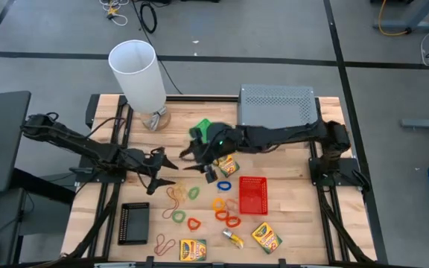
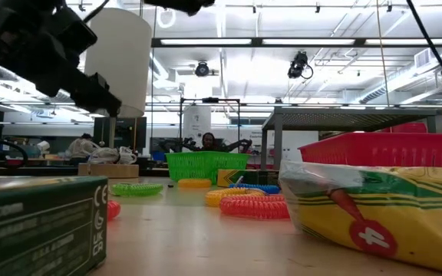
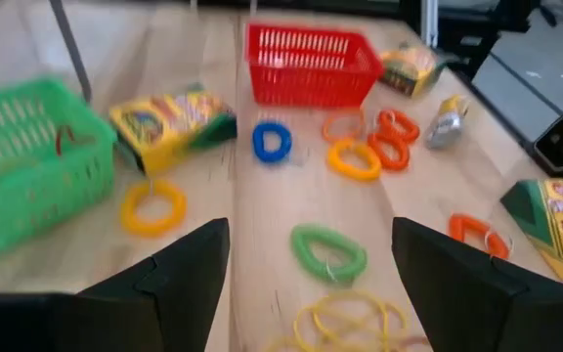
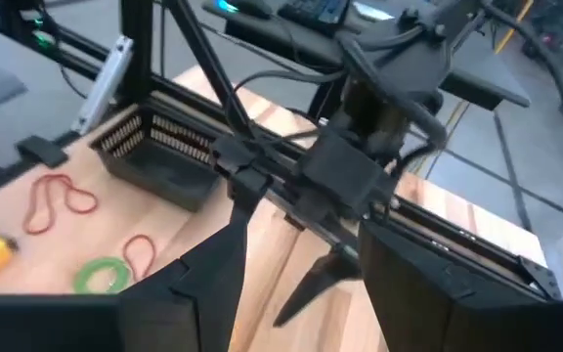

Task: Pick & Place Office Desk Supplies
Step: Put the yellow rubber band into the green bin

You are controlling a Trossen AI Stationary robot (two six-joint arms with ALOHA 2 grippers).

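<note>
Hovering over the middle of the table, both grippers face each other with nothing between their fingers; our left gripper (image 1: 162, 165) hangs spread wide just above the tan rubber bands (image 1: 176, 195), and our right gripper (image 1: 197, 158) sits beside the green tray (image 1: 202, 127), its fingers also apart and empty. We judge that no supply is yet in hand, so the step before us is choosing and closing on one piece. From the left wrist view the green loop band (image 3: 329, 250) lies flat just ahead of the fingers, with the yellow loop band (image 3: 154, 206) nearer the green tray and the blue loop band (image 3: 273, 141) toward the red tray (image 3: 309, 64); we would take the green one, being closest. A flat, springy loop likely needs a straight descent with one finger inside the ring and one outside, closing gently so it does not flick away; we should keep our two arms well apart, since they sit near each other; the black tray (image 1: 134, 223) and the crayon boxes (image 1: 193, 249) wait at the table's near edge.
</note>
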